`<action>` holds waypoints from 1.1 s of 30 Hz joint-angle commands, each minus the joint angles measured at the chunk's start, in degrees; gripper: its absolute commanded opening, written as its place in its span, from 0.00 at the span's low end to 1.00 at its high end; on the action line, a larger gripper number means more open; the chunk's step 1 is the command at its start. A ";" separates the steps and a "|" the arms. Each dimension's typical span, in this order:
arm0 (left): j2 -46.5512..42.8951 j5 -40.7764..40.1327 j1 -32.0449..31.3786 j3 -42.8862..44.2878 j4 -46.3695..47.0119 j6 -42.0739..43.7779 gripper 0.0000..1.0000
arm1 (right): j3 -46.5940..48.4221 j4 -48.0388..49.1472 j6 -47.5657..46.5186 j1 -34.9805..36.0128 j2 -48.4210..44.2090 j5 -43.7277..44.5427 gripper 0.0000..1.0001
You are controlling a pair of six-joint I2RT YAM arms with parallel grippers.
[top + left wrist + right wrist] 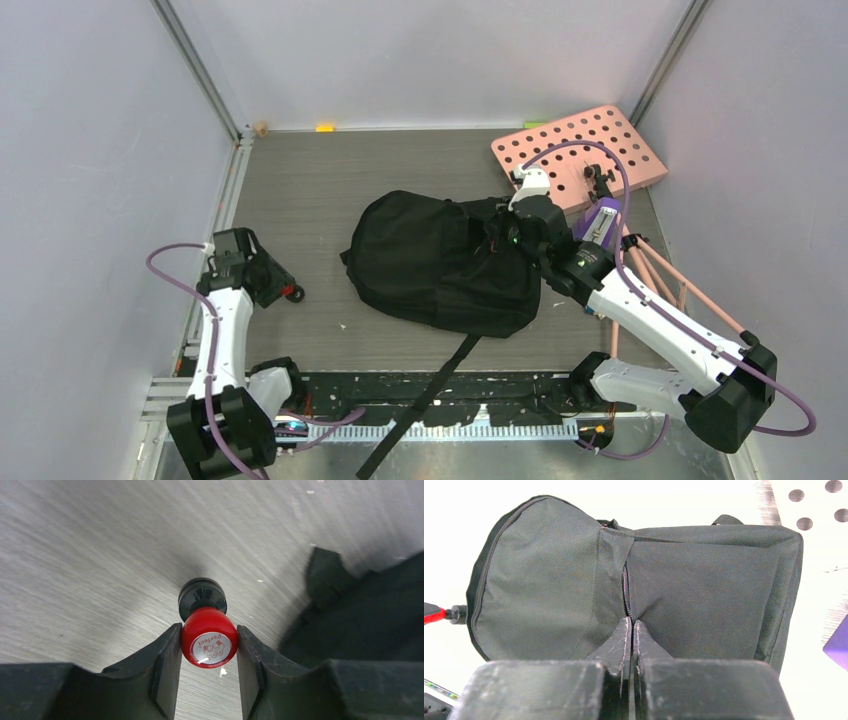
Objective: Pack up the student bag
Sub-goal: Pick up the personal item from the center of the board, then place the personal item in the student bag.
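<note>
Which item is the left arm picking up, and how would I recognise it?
Start from the big black student bag in the middle of the table and look left to the left gripper. Between its fingers sits a small stamp: glossy red cap printed "Perfect" on a black base; nothing else nearby is red.

Top view. Hidden in the folds of the student bag [430, 265]: fingertips of the right gripper [500, 235]. Cut off by the bottom edge: end of the strap [420, 405]. Too small to identify: yellow piece [325, 127] and green piece [535, 123] at the far wall.

Right wrist view. Hidden between the closed fingers [621, 640]: pinched part of the bag seam. Cut by the right edge: purple object [838, 649].

Left wrist view. Mostly hidden behind its own red cap: black body of the stamp [208, 640]. Cut by the right edge: bag.
</note>
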 commanded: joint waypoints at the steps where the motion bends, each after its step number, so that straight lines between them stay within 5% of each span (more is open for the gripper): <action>1: -3.44 10.63 -1.48 7.28 -0.34 4.61 0.07 | 2.44 2.26 -0.33 -0.06 -0.79 0.99 0.00; 8: 2.01 13.54 -19.84 22.65 -7.28 7.83 0.10 | 2.31 1.92 -0.70 -0.04 -0.82 3.19 0.00; 12: 6.12 25.38 -28.73 25.09 3.79 2.07 0.10 | 4.00 -0.34 -1.26 -0.04 0.42 5.10 0.00; 21: 25.07 25.71 -48.93 30.98 21.05 0.28 0.07 | 5.11 -1.52 1.00 -0.03 1.82 4.00 0.00; 33: 40.94 30.18 -56.11 33.92 41.82 -7.06 0.06 | 6.63 -3.03 3.14 0.04 3.03 2.66 0.00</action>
